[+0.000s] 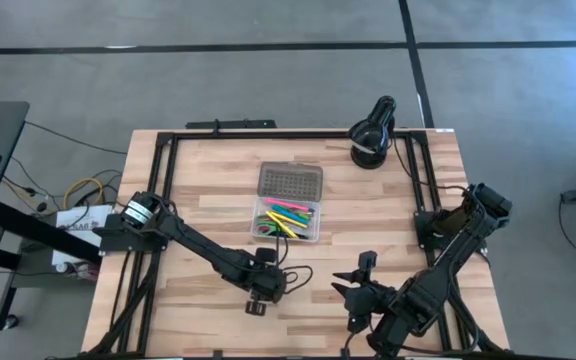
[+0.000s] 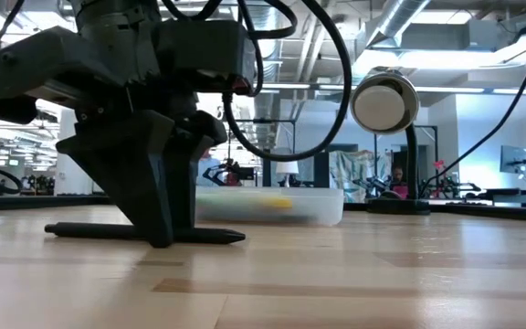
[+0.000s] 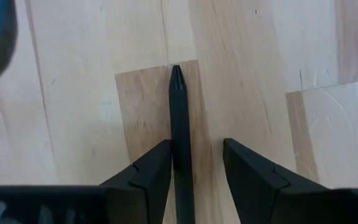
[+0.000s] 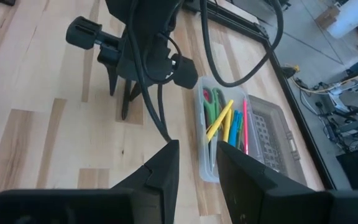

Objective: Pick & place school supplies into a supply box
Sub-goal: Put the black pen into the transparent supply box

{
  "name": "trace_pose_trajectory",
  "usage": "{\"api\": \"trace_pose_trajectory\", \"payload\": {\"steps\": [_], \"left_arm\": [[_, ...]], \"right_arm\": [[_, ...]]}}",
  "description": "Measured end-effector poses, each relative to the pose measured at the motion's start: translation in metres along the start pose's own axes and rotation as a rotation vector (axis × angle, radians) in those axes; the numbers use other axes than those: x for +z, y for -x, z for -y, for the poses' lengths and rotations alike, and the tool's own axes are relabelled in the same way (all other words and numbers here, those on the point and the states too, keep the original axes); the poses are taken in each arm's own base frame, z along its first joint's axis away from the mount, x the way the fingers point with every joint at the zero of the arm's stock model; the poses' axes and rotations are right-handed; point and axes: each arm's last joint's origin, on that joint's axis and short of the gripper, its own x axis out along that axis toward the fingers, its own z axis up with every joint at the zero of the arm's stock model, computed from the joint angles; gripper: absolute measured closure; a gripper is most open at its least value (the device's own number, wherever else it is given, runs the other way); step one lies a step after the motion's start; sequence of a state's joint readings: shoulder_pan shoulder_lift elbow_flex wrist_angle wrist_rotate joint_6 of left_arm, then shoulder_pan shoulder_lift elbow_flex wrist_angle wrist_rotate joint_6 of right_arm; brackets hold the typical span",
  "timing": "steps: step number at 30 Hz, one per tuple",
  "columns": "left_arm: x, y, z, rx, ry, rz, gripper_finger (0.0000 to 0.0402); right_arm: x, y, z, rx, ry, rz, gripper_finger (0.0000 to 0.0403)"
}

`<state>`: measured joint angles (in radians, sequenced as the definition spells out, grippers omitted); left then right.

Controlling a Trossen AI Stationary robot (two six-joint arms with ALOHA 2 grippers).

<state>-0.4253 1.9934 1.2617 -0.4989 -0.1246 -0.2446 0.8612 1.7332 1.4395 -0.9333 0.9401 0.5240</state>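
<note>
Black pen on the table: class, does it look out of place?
Yes. The black pen lies flat on the table, outside the supply box holding the other supplies. The left gripper straddles it, fingers open.

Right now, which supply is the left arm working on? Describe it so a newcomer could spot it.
On the wooden table, find the left gripper, near the front edge. Between its open fingers lies a black pen, flat on the wood. It alone lies outside the supply box; the supplies there are brightly coloured.

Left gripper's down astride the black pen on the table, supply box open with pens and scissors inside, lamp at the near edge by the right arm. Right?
Not quite. The high view shows the lamp at the far edge beyond the supply box, not near. The rest holds: left gripper straddles the black pen.
</note>
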Motion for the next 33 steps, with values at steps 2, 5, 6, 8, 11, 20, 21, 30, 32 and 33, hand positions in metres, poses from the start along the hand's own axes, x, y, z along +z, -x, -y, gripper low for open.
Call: {"api": "trace_pose_trajectory", "payload": {"steps": [2, 5, 6, 8, 11, 20, 21, 30, 32, 33], "left_arm": [[-0.0002, -0.0002, -0.0001, 0.006, -0.003, 0.000, 0.0262], [-0.0004, -0.0003, -0.0003, 0.010, -0.013, -0.002, 0.0263], [-0.0005, -0.0004, -0.0004, 0.013, -0.018, -0.001, 0.0263], [-0.0005, -0.0005, -0.0005, 0.018, -0.026, -0.001, 0.0263], [-0.0006, -0.0006, -0.0005, 0.020, -0.038, -0.001, 0.0263], [-0.0012, -0.0012, -0.0008, 0.027, -0.044, -0.006, 0.0268], [-0.0015, -0.0012, -0.0007, 0.023, -0.044, -0.010, 0.0271], [-0.0096, -0.0004, -0.0030, 0.021, -0.021, -0.103, 0.0289], [-0.0099, -0.0005, -0.0031, 0.021, -0.023, -0.105, 0.0289], [-0.0100, -0.0005, -0.0030, 0.019, -0.023, -0.106, 0.0289]], "right_arm": [[0.0000, 0.0000, 0.0000, 0.000, 0.000, 0.000, 0.0301], [0.0004, 0.0000, -0.0002, 0.001, -0.004, 0.002, 0.0301], [0.0005, 0.0000, -0.0003, 0.002, -0.006, 0.004, 0.0301], [0.0008, 0.0000, -0.0005, 0.004, -0.009, 0.006, 0.0301], [0.0009, 0.0000, -0.0006, 0.004, -0.010, 0.006, 0.0301], [0.0010, 0.0000, -0.0020, 0.045, -0.018, -0.010, 0.0301], [0.0011, 0.0001, -0.0023, 0.053, -0.020, -0.013, 0.0301], [0.0007, 0.0007, -0.0041, 0.088, -0.022, -0.028, 0.0301], [0.0007, 0.0007, -0.0041, 0.088, -0.023, -0.028, 0.0301], [0.0007, 0.0007, -0.0041, 0.088, -0.023, -0.028, 0.0301]]}}
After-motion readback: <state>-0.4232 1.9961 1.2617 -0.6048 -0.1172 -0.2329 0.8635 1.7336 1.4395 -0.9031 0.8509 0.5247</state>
